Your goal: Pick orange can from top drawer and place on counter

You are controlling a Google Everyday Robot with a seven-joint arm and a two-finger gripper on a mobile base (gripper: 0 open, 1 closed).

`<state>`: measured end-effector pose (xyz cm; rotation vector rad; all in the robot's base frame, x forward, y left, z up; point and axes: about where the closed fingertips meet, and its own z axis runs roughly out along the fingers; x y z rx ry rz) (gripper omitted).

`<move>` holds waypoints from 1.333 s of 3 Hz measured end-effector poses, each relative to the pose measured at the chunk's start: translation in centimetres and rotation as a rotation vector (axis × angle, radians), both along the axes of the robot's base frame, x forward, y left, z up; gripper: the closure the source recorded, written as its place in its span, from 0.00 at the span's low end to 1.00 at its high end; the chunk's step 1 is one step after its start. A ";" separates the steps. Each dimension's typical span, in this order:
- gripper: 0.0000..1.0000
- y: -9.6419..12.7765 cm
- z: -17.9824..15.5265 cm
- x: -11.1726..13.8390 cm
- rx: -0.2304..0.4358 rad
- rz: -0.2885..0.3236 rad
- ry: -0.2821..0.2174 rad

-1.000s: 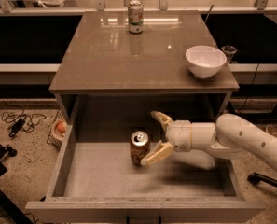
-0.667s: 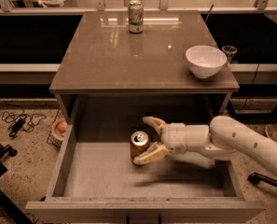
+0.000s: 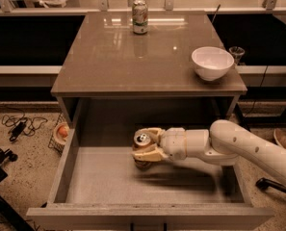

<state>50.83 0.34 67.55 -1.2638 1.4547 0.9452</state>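
Observation:
The orange can (image 3: 143,138) stands upright in the open top drawer (image 3: 66,165), near the middle of its pale floor. My gripper (image 3: 138,145) reaches in from the right on a white arm, low inside the drawer. Its two tan fingers (image 3: 149,153) lie at the can's far and near sides, still closing on it. The can's base looks to be on or just above the drawer floor; I cannot tell which. The glossy counter (image 3: 123,64) lies above and behind the drawer.
A white bowl (image 3: 212,63) sits at the counter's right edge. A white-and-green can (image 3: 140,16) stands at the counter's back centre. A small basket (image 3: 60,132) and cables (image 3: 19,125) lie on the floor at the left. Chair parts show at both lower corners.
My gripper has moved left onto the can. Its fingers, wide open beside the can before, are now closing on the can's sides.

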 end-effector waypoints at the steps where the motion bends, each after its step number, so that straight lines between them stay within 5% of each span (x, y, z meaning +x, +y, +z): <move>1: 0.85 1.1 3.5 0.4 -0.033 -0.060 0.011; 2: 1.00 2.7 10.8 2.3 -0.083 -0.147 -0.005; 4: 1.00 5.8 27.7 7.6 -0.199 -0.279 -0.166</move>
